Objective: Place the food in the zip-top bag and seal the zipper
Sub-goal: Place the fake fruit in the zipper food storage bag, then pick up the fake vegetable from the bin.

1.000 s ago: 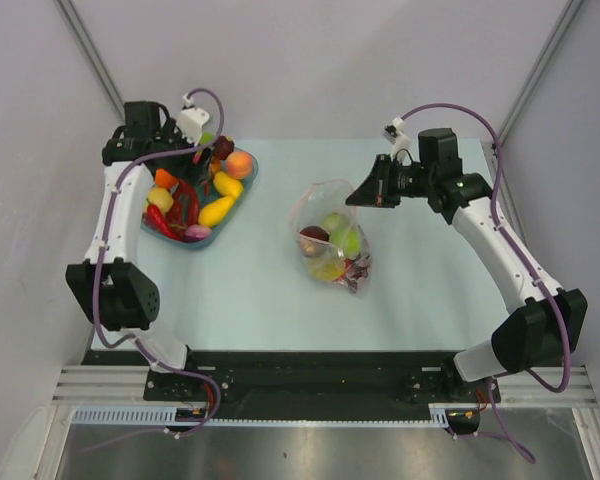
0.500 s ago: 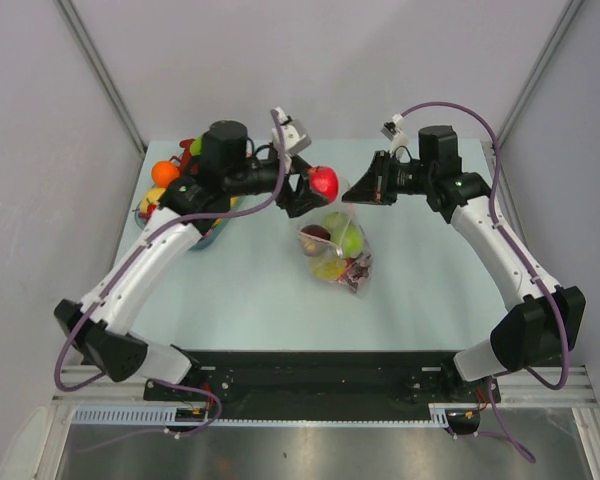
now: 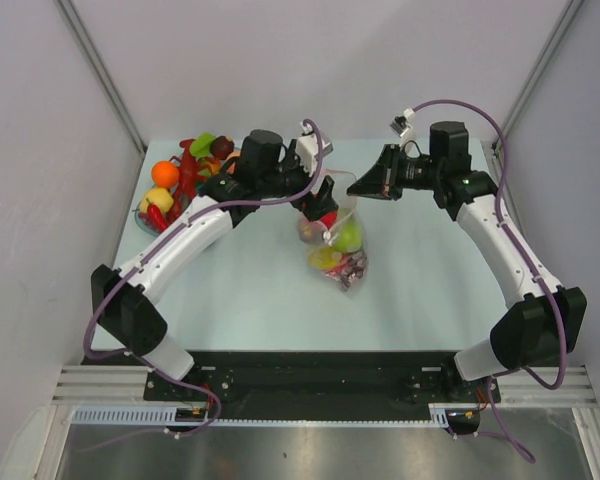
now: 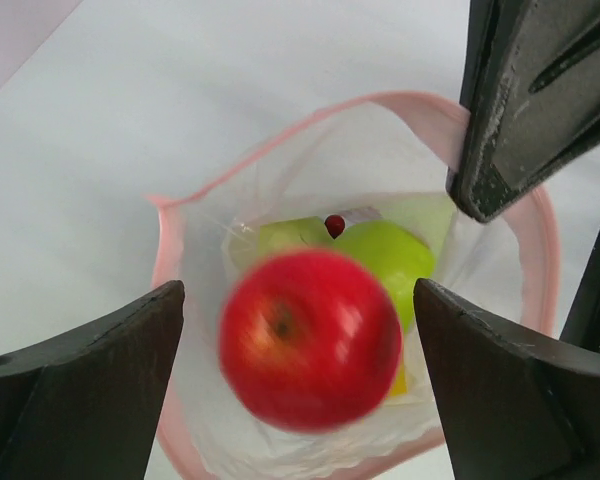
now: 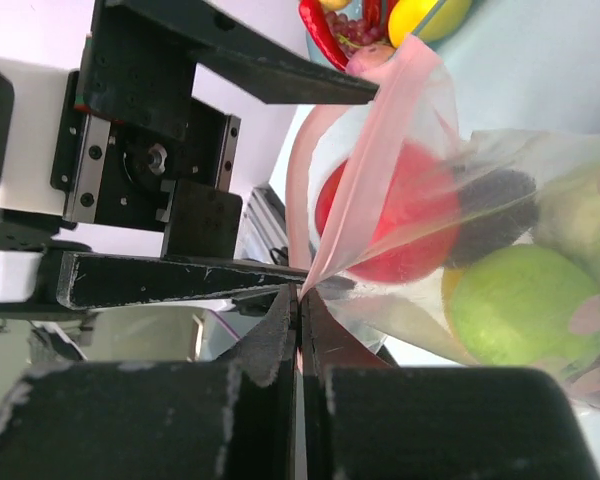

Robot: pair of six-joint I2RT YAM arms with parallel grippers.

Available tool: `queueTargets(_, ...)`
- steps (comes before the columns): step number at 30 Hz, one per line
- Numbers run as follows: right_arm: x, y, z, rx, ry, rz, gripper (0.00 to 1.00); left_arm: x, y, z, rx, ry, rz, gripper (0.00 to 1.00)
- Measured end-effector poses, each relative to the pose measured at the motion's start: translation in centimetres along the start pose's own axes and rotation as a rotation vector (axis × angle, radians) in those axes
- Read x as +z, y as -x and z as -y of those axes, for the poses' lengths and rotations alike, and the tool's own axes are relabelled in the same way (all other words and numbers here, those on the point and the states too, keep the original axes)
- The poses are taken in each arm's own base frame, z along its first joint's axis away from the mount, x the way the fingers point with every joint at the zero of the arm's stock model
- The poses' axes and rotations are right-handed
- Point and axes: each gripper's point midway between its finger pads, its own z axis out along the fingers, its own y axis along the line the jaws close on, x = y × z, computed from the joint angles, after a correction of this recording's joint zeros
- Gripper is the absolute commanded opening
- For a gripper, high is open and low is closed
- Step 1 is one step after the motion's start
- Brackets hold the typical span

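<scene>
The zip-top bag (image 3: 338, 250) lies mid-table with its mouth held up and open. My right gripper (image 3: 358, 187) is shut on the pink zipper strip (image 5: 380, 170) at the mouth's edge (image 5: 300, 300). My left gripper (image 3: 325, 203) hangs open right over the mouth (image 4: 298, 330). A red apple (image 4: 310, 340) is blurred and loose between its jaws, with a gap on each side. Below it in the bag are a green apple (image 4: 390, 255) and other pieces. The right wrist view shows the red apple (image 5: 400, 215), a dark piece (image 5: 495, 215) and the green apple (image 5: 510, 300) through the plastic.
The blue-rimmed fruit dish (image 3: 143, 222) stands at the back left with several toy fruits, among them an orange (image 3: 164, 173) and red peppers (image 3: 187, 170). My left arm (image 3: 195, 235) stretches across from the left edge to the bag. Grey walls close in the table.
My left arm swung from the dish to over the bag carrying the red apple. Its jaws have opened and the apple is loose in the bag's mouth. The right gripper kept hold of the zipper.
</scene>
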Motion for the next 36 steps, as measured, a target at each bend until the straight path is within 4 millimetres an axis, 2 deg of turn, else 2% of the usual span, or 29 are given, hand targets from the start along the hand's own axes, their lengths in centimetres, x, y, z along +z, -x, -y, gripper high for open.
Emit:
queueTargets(4, -0.5, 0.8, 0.1, 0.032, 0.011, 0.020, 0.00, -1.3, 1.0, -0.4, -0.022, 0.020, 0.030, 1.00)
queueTargets(6, -0.6, 1.2, 0.0, 0.046, 0.021, 0.028, 0.00, -2.7, 2.0, -0.9, -0.035, 0.044, 0.061, 1.00)
queueTargets(8, -0.6, 1.5, -0.3, 0.064, 0.038, 0.034, 0.00, -4.6, 3.0, -1.9, -0.047, 0.081, 0.095, 0.99)
queueTargets(11, -0.6, 2.1, -1.4, 0.085, 0.090, 0.048, 0.00, -8.9, 4.5, -4.5, -0.096, 0.160, 0.164, 0.97)
queueTargets(14, -0.6, 2.4, -2.0, 0.062, 0.121, 0.053, 0.00, -12.8, 4.5, -7.6, -0.141, 0.265, 0.195, 0.97)
queueTargets(16, -0.5, 2.1, -1.3, 0.039, 0.116, 0.047, 0.00, -14.7, 3.6, -9.2, -0.163, 0.326, 0.195, 0.98)
queueTargets(19, -0.3, 0.8, 1.2, 0.064, 0.068, 0.018, 0.00, -16.4, 0.7, -10.5, -0.216, 0.388, 0.148, 1.00)
queueTargets(22, -0.4, 0.1, 3.4, 0.058, -0.003, 0.011, 0.00, -18.7, -3.1, -13.4, -0.296, 0.509, 0.063, 0.98)
queueTargets(26, -0.6, -0.9, 5.5, 0.037, -0.091, -0.004, 0.00, -24.1, -8.5, -18.0, -0.447, 0.723, -0.027, 0.96)
queueTargets(29, -0.8, -1.3, 6.4, 0.020, -0.129, -0.014, 0.00, -27.4, -12.4, -20.4, -0.549, 0.849, -0.087, 0.92)
queueTargets(31, -0.9, -1.6, 6.7, 0.012, -0.145, -0.022, 0.00, -28.6, -14.9, -21.8, -0.612, 0.906, -0.129, 0.89)
queueTargets(36, -1.0, -1.7, 6.8, -0.004, -0.153, -0.024, 0.00, -29.7, -21.4, -25.3, -0.772, 0.961, -0.236, 0.86)
